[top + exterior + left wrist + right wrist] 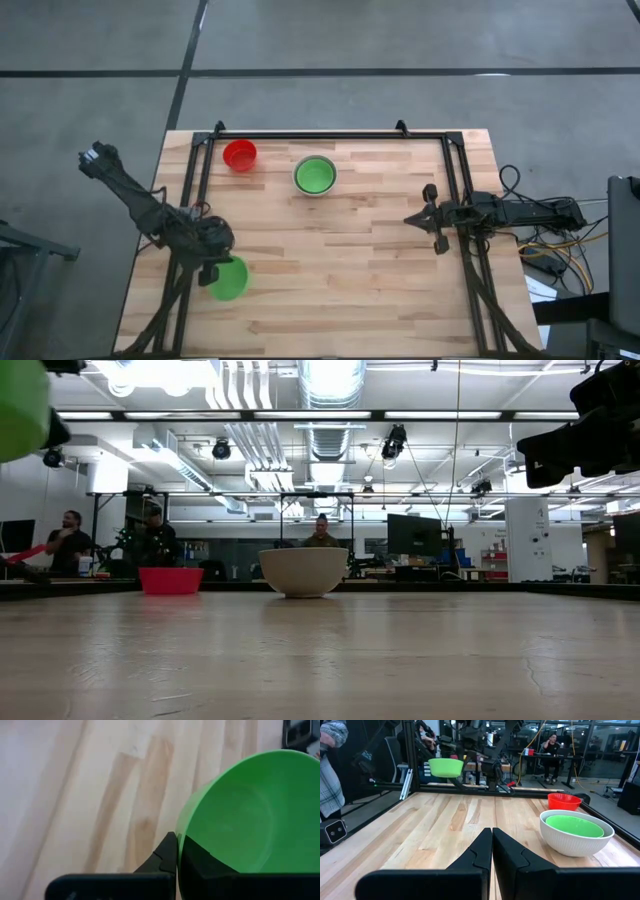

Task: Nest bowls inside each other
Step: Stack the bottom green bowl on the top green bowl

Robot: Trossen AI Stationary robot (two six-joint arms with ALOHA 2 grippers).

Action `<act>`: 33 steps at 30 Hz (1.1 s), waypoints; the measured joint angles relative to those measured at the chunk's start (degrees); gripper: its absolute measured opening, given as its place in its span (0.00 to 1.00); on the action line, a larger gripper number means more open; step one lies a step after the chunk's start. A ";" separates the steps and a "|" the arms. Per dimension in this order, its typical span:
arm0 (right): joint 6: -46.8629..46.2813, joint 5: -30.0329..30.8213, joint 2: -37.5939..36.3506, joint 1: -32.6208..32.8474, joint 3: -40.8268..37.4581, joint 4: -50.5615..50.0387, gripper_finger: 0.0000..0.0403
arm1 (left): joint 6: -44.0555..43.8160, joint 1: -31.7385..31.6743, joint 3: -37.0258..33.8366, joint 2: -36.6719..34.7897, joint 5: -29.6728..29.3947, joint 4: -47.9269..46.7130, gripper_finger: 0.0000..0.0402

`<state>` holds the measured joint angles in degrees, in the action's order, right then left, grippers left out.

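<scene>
1. Fingers of the left gripper (177, 855) are pinched on the rim of a green bowl (229, 278), one finger inside the wall and one outside, so the bowl's hollow opens just past the fingertips. From the right wrist view this bowl (446, 767) hangs clear above the wooden table (350, 260), near the table's left edge, with nothing under it but bare planks.

2. Across the table, the right gripper (492, 845) waits low over the wood by the right edge, its two dark fingers pressed together with no gap and nothing between them.

3. Ahead of those closed fingers and off to one side stands the white-grey bowl (575, 840), upright on the table, with a second green bowl (574, 826) already sitting inside it (its rim lies just below the white rim). In the high view this pair (315, 176) sits near the far rail, about midway across the table.

4. Just beyond the white-grey bowl, apart from it, is the red bowl (240, 155), upright, close to the far left corner of the frame.

5. Farther off, past the table, people (150, 540) sit at desks in the room, and a plaid sleeve (330, 765) shows beside the table's edge.
</scene>
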<state>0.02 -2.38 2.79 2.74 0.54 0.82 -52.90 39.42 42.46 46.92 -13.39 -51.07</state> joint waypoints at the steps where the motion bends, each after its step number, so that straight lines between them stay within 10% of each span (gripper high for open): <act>1: 0.01 0.01 0.00 0.00 0.01 0.00 0.02 | 0.63 -1.29 0.35 0.00 0.02 -0.01 0.01; 33: 0.00 0.01 -0.01 -0.02 0.00 0.00 0.02 | 19.00 -36.19 11.57 16.46 9.59 6.91 0.01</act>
<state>0.02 -2.37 2.78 2.72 0.54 0.82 -33.90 3.23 54.03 63.38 -3.80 -44.16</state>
